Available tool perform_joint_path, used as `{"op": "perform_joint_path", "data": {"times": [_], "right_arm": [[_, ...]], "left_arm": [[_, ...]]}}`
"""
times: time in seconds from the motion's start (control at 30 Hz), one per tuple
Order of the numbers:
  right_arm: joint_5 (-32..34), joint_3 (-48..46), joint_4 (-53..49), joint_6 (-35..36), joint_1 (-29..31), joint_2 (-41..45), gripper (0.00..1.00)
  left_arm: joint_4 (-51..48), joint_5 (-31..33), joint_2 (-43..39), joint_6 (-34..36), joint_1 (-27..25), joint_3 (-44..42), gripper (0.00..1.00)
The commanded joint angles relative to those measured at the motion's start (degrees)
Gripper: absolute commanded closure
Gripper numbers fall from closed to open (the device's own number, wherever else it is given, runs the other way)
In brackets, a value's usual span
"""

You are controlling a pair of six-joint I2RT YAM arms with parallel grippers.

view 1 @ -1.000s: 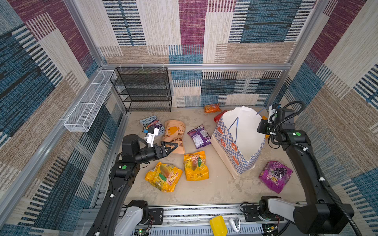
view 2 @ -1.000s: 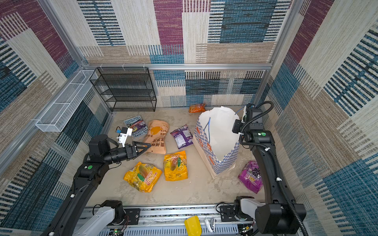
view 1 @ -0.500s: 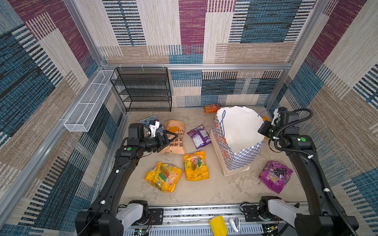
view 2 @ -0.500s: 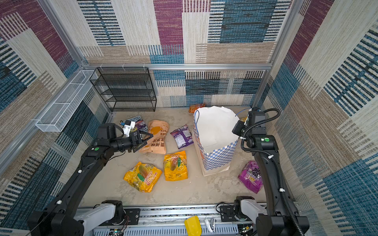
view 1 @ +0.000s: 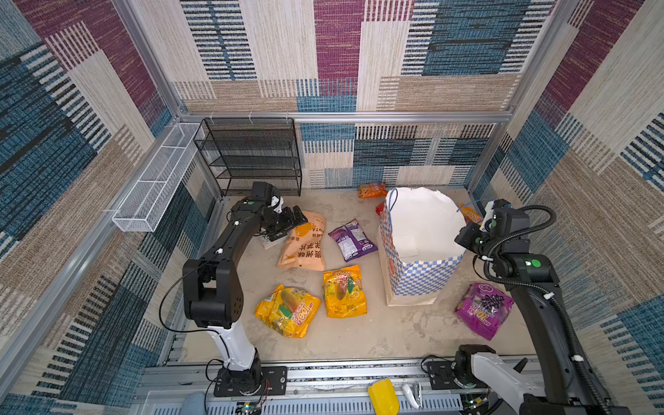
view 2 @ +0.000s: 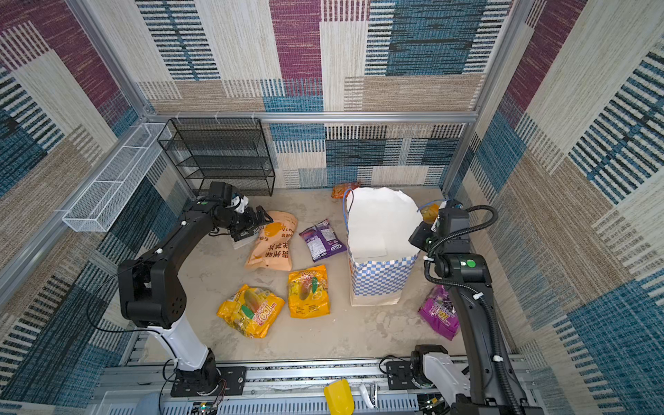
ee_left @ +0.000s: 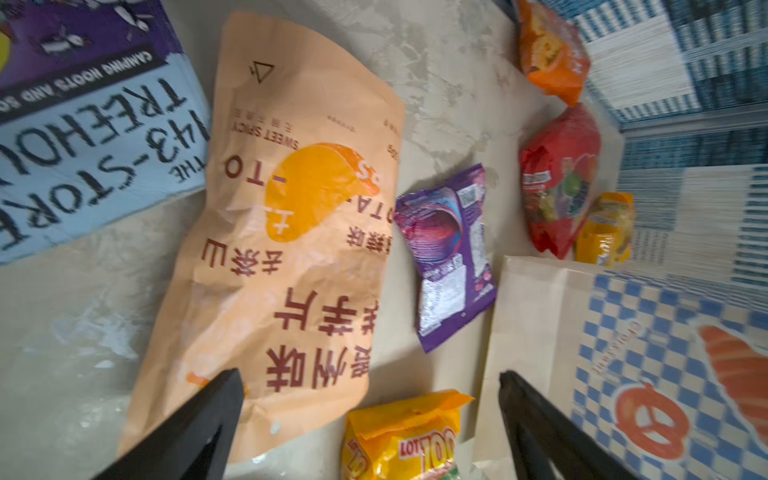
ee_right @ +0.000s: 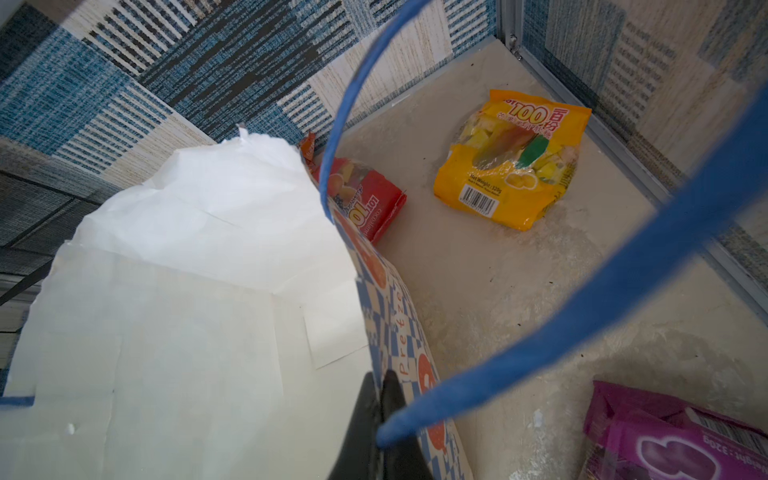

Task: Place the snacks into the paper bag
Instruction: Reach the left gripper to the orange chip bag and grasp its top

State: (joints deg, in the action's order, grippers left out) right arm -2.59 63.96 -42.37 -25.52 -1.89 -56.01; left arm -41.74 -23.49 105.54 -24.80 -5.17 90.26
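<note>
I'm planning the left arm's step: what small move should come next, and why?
Probably lower the left end effector onto the pale orange packet and close. Its jaws stand open over that packet, while the right end effector pinches the rim of the bag, which stands upright and open, nothing visible inside.

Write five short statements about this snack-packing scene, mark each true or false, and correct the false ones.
1. The paper bag stands upright with its mouth open. True.
2. The right gripper has its fingers spread wide, clear of the bag. False: the fingers are shut on the bag's rim.
3. The left gripper is gripping a snack. False: it is open and empty, above the pale orange packet.
4. No snack shows inside the bag. True.
5. The book lies inside the bag. False: it lies outside, beside the pale orange packet.
</note>
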Motion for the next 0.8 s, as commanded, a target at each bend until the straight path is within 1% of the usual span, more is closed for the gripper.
{"op": "perform_joint_path", "data": {"times": [0.0, 0.07, 0.17, 0.23, 0.33, 0.4, 0.63, 0.77], "right_arm": [[-2.3, -0.6, 3.6, 1.6, 0.0, 0.5, 1.0], [-3.6, -1.0, 3.9, 2.1, 0.0, 0.5, 1.0], [-5.7, -1.7, 4.4, 2.3, 0.1, 0.9, 1.0], [-6.9, -2.2, 4.7, 2.3, 0.1, 1.2, 1.0], [-7.3, -2.4, 4.8, 2.4, 0.2, 1.6, 1.0], [-7.3, -2.4, 4.8, 2.4, 0.2, 2.0, 1.0], [-6.7, -2.7, 4.3, 2.6, 0.3, 3.5, 1.0], [-8.6, -3.4, 4.8, 2.3, 0.3, 3.6, 1.0]], "left_arm": [[-7.9, 4.5, 5.0, 8.2, 0.0, 4.7, 0.02], [-9.0, 3.4, 8.1, 9.5, 0.1, 7.7, 0.03], [-9.0, 3.1, 11.4, 9.8, -0.1, 10.8, 0.0], [-9.0, 2.5, 13.6, 9.8, -0.1, 12.6, 0.0], [-9.1, 2.1, 16.5, 9.6, -0.2, 14.9, 0.0], [-9.9, 1.7, 18.4, 9.8, -0.3, 16.7, 0.02], [-11.5, 3.3, 23.5, 11.2, -1.5, 21.5, 0.04], [-13.8, 5.1, 26.4, 12.4, -2.5, 24.6, 0.04]]}}
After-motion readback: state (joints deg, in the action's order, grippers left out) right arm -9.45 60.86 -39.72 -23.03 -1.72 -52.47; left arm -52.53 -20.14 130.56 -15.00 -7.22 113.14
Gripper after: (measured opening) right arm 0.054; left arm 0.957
